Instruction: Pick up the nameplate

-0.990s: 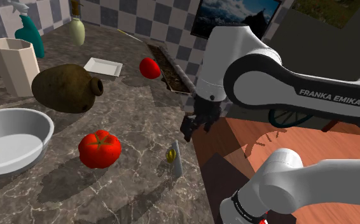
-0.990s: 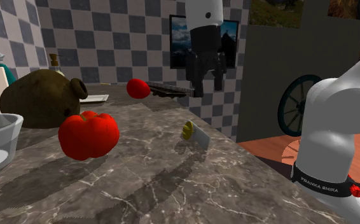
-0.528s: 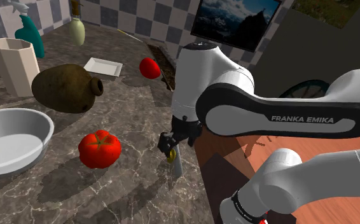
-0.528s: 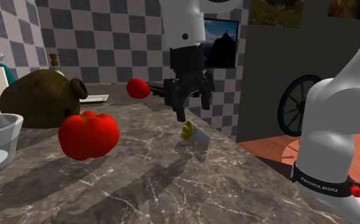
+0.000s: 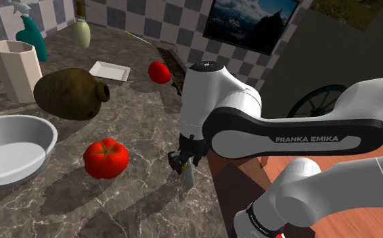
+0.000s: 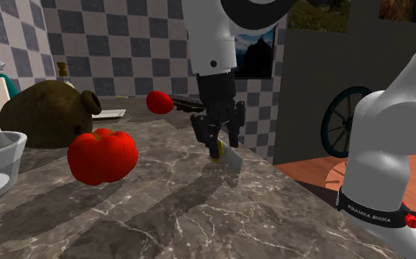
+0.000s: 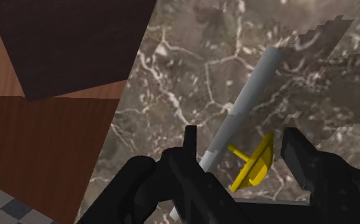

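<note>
Gripper poised over one nameplate, a thin grey slab with a yellow emblem on one face. The slab stands on edge on the dark marbled counter, close to the counter's edge beside the wooden floor. Two black fingers stand apart, one on each side of the slab (in the wrist view the slab runs just beside one finger, and the emblem sits in the gap toward the other). The hand is spread and clasps nothing.

Also on the counter, toward the shoulder view's left:
- two red tomatoes, a nearer tomato and a farther tomato
- one white bowl
- one brown jug lying on its side
- one white faceted pot
- one white square dish
- one teal spray bottle
- one pale vase

One framed picture hangs on the checkered wall.
</note>
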